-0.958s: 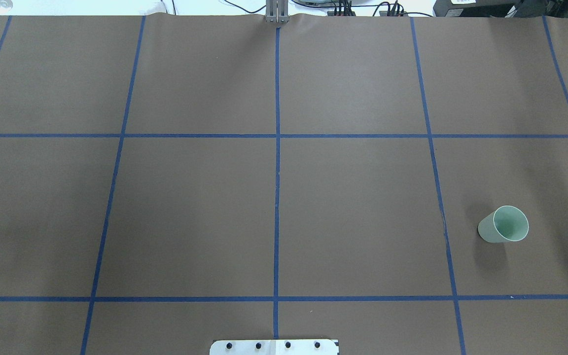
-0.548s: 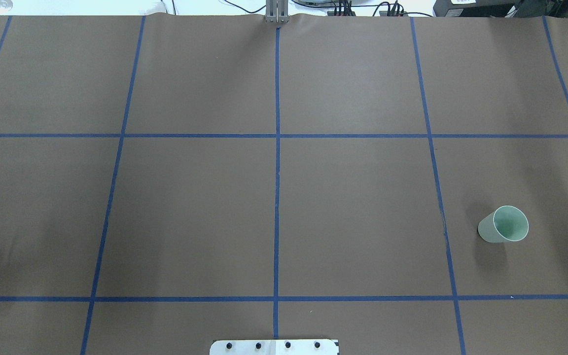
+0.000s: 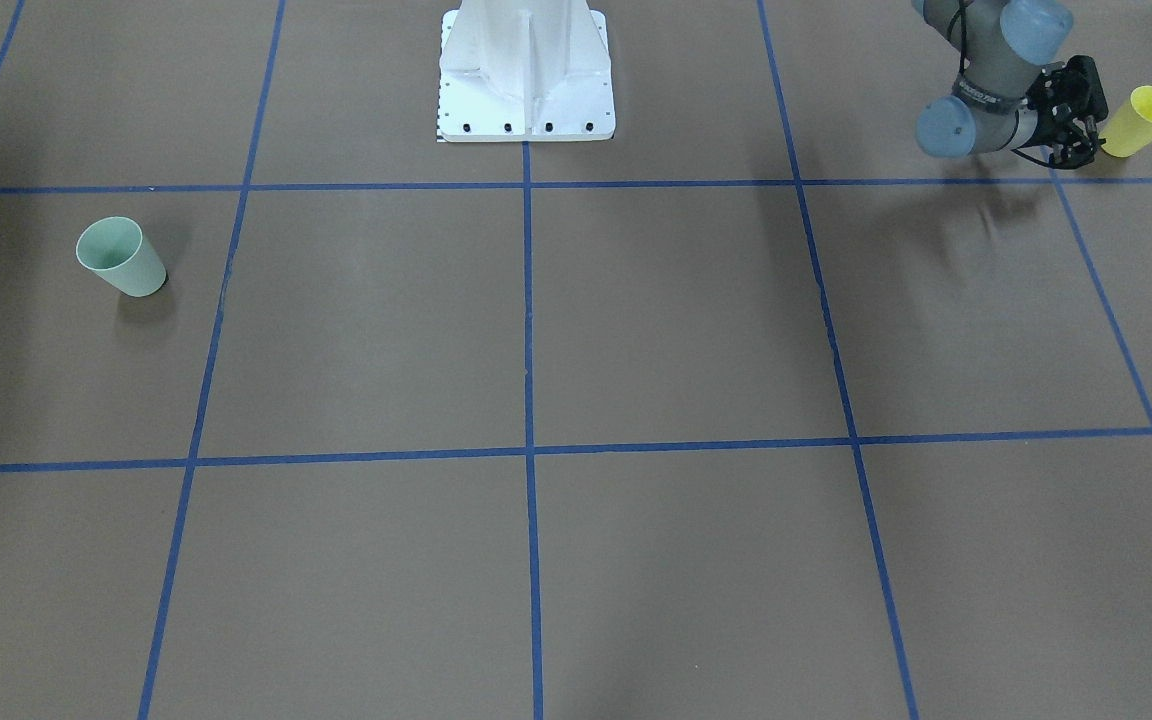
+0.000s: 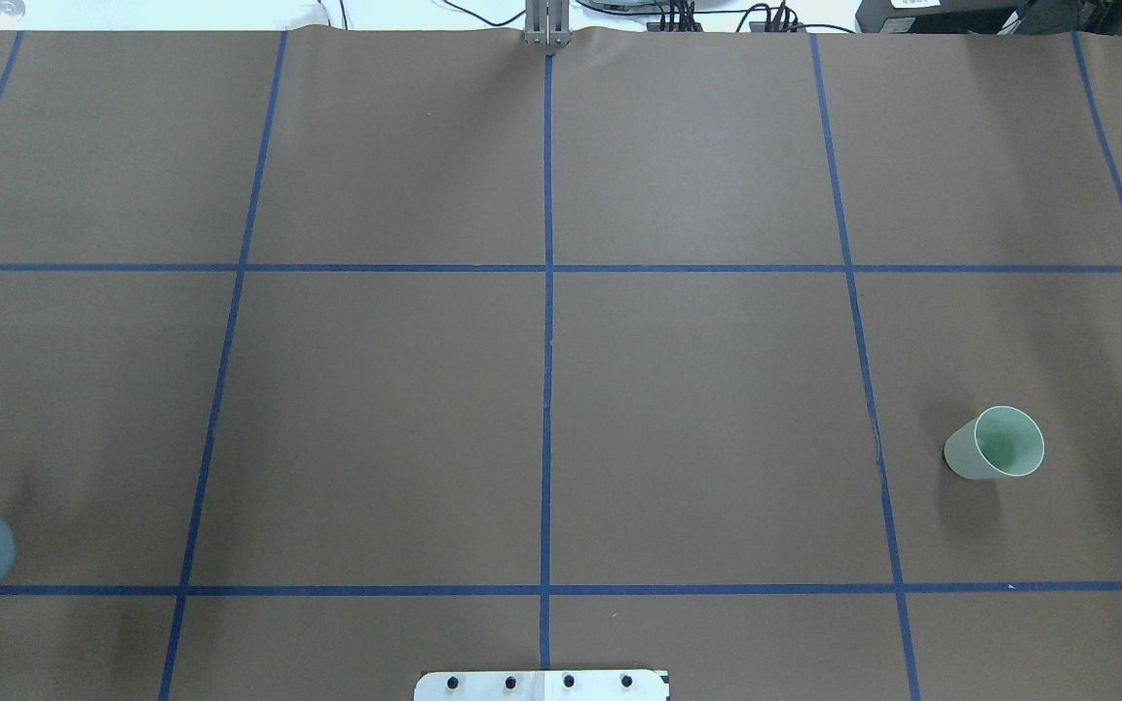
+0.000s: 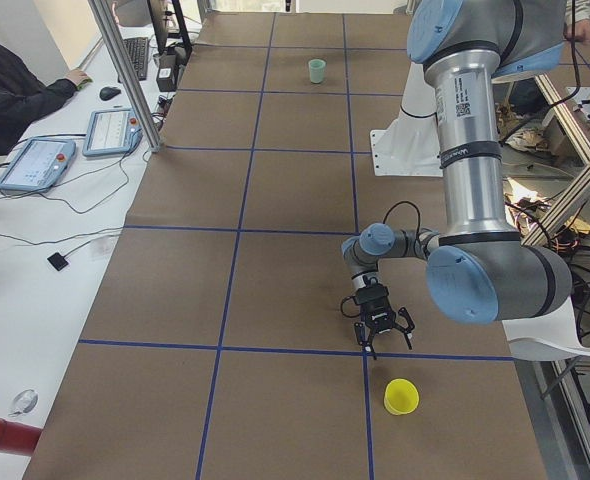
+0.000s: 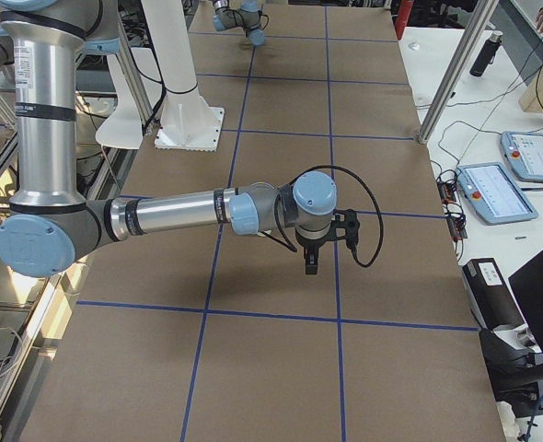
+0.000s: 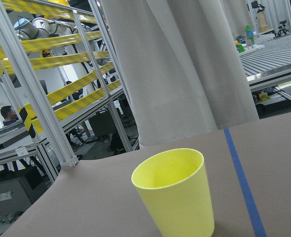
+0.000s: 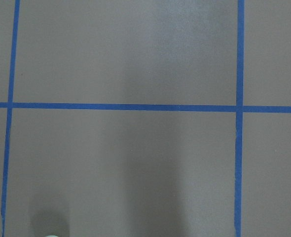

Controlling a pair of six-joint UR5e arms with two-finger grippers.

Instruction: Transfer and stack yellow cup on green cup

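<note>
The yellow cup (image 3: 1141,120) stands upright near the table's end on my left side; it also shows in the exterior left view (image 5: 401,396) and fills the left wrist view (image 7: 175,192). My left gripper (image 3: 1089,128) is low over the table, open and empty, a short gap from the cup, pointing at it (image 5: 383,343). The green cup (image 4: 994,444) stands upright far off on my right side (image 3: 121,257). My right gripper (image 6: 310,265) hangs above bare table, shown only in the exterior right view; it is open and empty.
Blue tape lines divide the brown table cover. The white robot pedestal (image 3: 526,70) stands at the table's middle edge. An operator's desk with pendants (image 5: 35,165) and a metal post (image 5: 125,75) run along the far side.
In the overhead view a grey-blue joint of my left arm has come in at the lower left edge. The green cup has not moved.
</note>
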